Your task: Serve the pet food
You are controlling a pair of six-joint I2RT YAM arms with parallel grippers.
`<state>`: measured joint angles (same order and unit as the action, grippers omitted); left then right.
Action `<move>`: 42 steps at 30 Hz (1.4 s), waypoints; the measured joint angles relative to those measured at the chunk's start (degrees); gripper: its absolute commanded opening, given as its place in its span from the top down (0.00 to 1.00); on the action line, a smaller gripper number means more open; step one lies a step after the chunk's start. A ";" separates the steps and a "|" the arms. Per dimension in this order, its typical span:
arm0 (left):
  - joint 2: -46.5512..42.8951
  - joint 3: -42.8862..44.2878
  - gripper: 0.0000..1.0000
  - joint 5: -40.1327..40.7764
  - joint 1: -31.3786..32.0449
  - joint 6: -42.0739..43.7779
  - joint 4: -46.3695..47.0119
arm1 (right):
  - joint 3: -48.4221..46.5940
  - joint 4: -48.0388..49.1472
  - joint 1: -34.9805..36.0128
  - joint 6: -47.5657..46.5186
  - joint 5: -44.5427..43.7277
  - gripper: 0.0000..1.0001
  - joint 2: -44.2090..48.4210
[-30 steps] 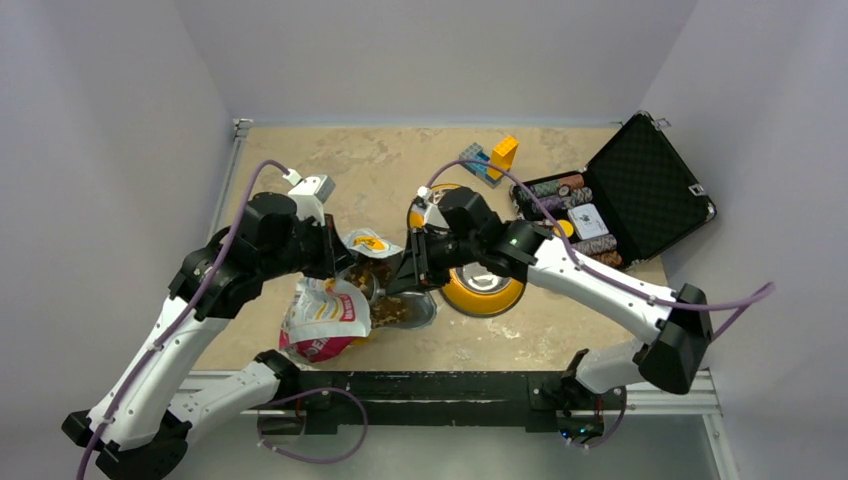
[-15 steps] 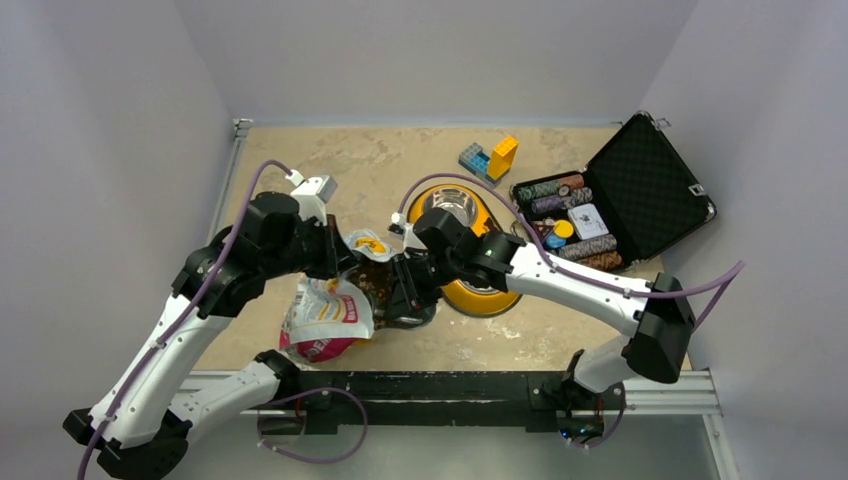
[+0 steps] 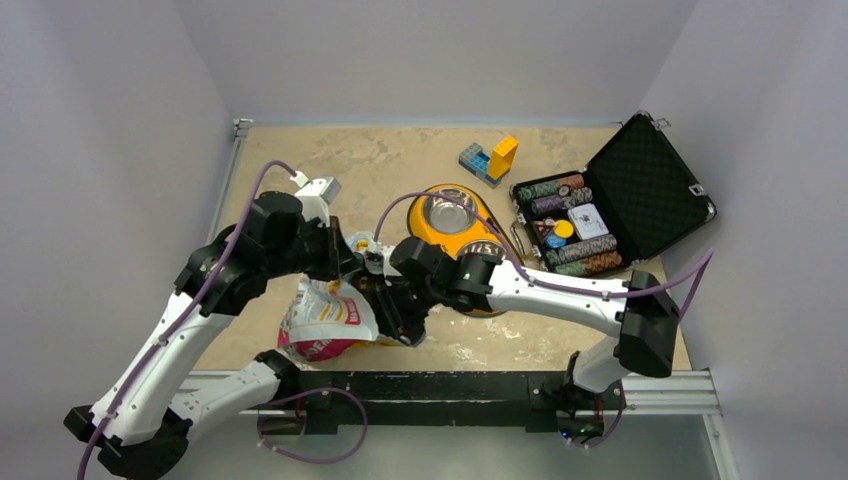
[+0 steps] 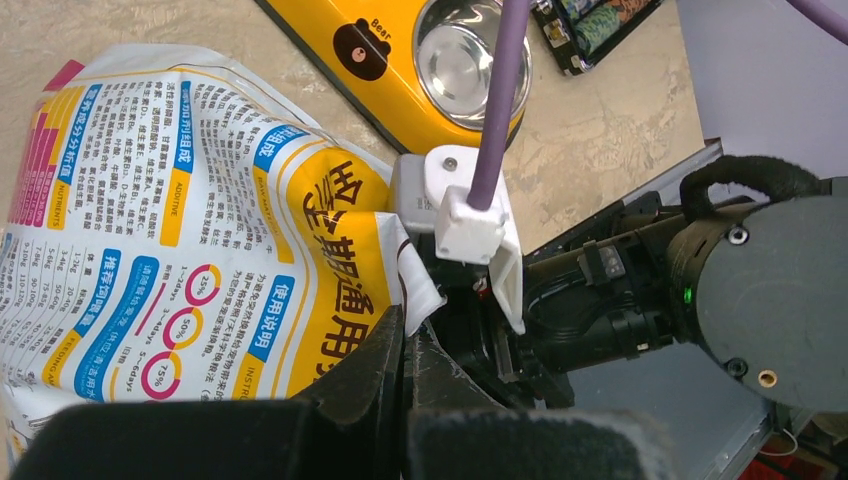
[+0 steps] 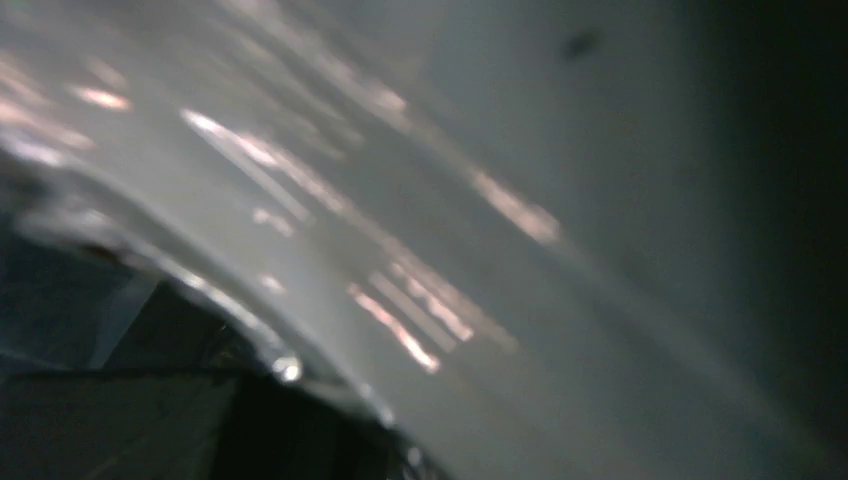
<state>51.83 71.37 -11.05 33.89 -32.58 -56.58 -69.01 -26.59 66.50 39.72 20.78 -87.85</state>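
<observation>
Pet food: the pellets are hidden in every view by the arms and the bag wall. The pet food bag [image 3: 322, 318] lies on its side on the counter [image 3: 380, 165], close to the near edge and left of centre. Its mouth faces right, toward the yellow feeder [image 3: 455, 243].

Left tool [image 4: 405, 340]: the fingers are pressed together and clamped on the thin white edge of the bag mouth. The bag's printed white, yellow and pink panel fills the left part of the left wrist view.

Right tool [image 3: 398, 315]: the arm reaches down and left from the feeder side to the bag mouth. In the top view its own wrist covers the fingertips. The right wrist view shows only a blurred, glossy grey surface with bright streaks and a dark corner. The fingers are slightly apart and closing; whether they hold anything cannot be told.

The feeder sits just right of the bag mouth, partly under the right arm. One steel bowl [image 4: 465, 60] is exposed beside a bear face print.

An open case [image 3: 650, 180] at the right edge holds rows of poker chips [image 3: 575, 225]. Toy blocks [image 3: 488, 158] stand beyond the feeder, well apart from the bag.
</observation>
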 measured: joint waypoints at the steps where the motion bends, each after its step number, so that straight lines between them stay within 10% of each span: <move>1: 0.00 0.00 1.00 -0.04 0.00 0.00 -0.13 | 0.04 0.42 0.68 -0.17 -1.09 0.90 -0.17; 42: -3.85 -1.81 1.00 3.28 -0.07 1.44 1.16 | 8.50 -10.10 -6.01 1.62 -3.89 1.00 25.53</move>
<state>47.99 69.56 -7.77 33.82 -31.14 -55.42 -60.51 -36.69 60.49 41.34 16.88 -62.33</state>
